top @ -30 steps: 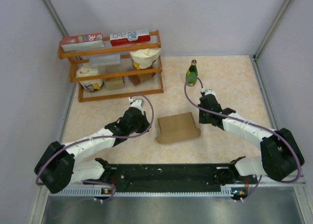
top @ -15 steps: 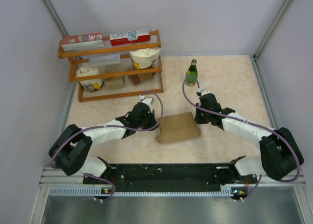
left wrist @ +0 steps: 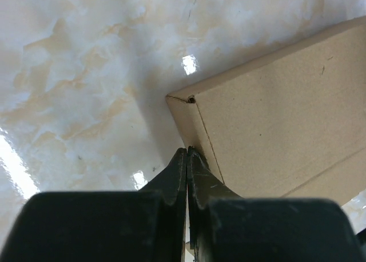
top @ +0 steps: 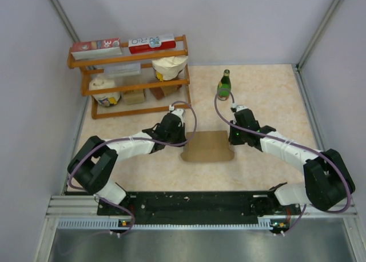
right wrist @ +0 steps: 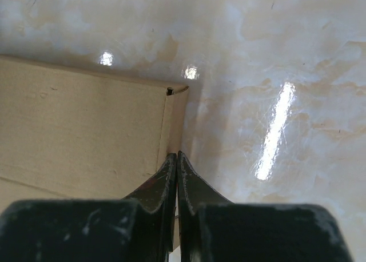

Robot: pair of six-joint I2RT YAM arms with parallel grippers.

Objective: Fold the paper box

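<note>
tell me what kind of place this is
Probably a lab test cell for robot work rather than a real shop: plain white panels close in a marble-look table, with a staged wooden shelf of groceries and a paper box.

2 white arms (top: 286, 150), purple cables (top: 219, 110), black left pincer (left wrist: 187, 154), right pincer (right wrist: 176, 158).

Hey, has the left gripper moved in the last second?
Yes. The left gripper has travelled rightward and nearer the wooden shelf, and now sits against the paper box's left edge.
</note>
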